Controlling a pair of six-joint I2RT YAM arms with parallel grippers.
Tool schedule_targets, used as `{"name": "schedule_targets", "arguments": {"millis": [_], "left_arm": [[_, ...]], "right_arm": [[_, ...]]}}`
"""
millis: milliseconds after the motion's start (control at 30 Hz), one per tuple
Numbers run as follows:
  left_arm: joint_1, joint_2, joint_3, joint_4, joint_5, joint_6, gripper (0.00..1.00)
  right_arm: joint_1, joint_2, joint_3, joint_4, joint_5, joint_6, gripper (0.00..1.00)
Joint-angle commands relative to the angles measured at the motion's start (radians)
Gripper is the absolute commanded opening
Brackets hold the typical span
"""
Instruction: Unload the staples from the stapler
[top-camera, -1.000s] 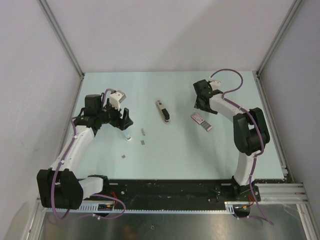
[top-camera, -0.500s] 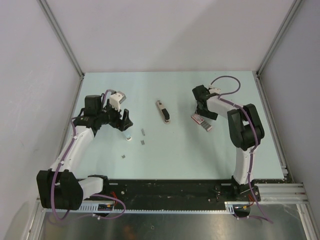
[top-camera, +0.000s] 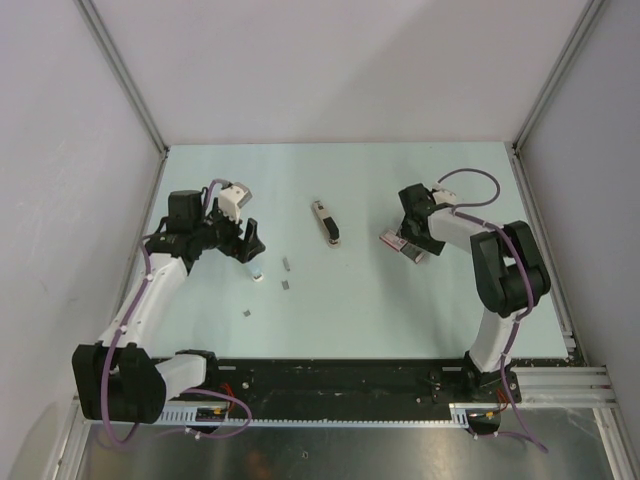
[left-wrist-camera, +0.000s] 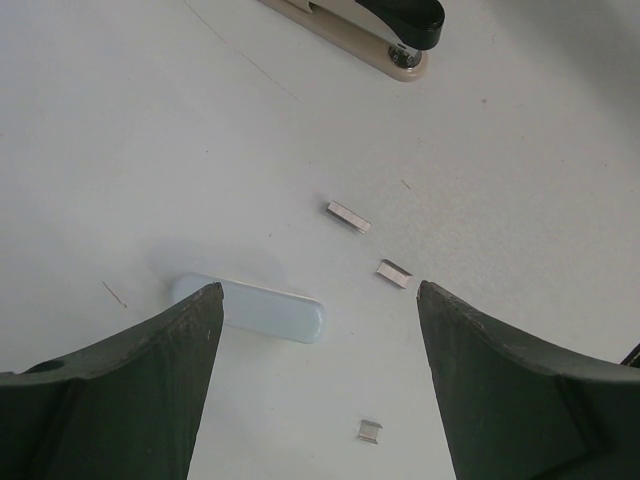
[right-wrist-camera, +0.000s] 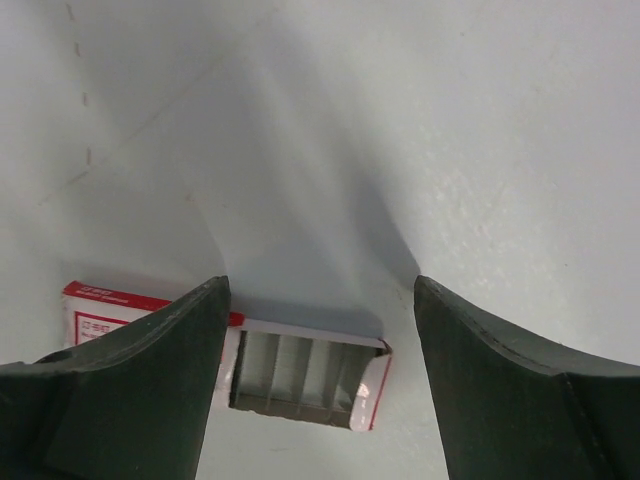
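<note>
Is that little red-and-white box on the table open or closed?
Open. One end of the box is uncovered, showing grey ridged rows inside.

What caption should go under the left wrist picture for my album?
Open left gripper hovers over three loose staples and a white piece, stapler beyond.

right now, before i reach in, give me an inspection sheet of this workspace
surface: pale green tabletop, flat, no spills seen
job's things: beige-and-black stapler lying mid-table; three small grey metal staple strips loose between it and the left arm
clutter: small white oblong piece; red-and-white cardboard staple box, one end open
grippers: left gripper open, holding nothing; right gripper open above the box
cables: purple cables looped along both arms, off the objects
surroundings: grey walls, aluminium frame posts
</note>
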Motion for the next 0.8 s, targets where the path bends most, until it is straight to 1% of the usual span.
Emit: {"name": "schedule_targets", "arguments": {"millis": [0,233,633,767], "left_arm": [[0.009,-0.034,0.038,-0.017,0.010,0.018,0.83],[0.008,-0.042,0.040,-0.022,0.013,0.014,0.83],[0.009,-0.045,0.042,-0.028,0.003,0.019,0.83],[0.010,-0.043,0.044,-0.030,-0.004,0.024,0.83]], "right_arm": [[-0.013,-0.039,-0.081,-0.047,-0.038,0.016,0.78],[-0.009,-0.042,-0.111,-0.022,-0.090,0.036,0.78],[0.049,0.000,-0.135,0.041,-0.157,0.098,0.77],[0.054,0.004,-0.152,0.063,-0.180,0.116,0.74]]}}
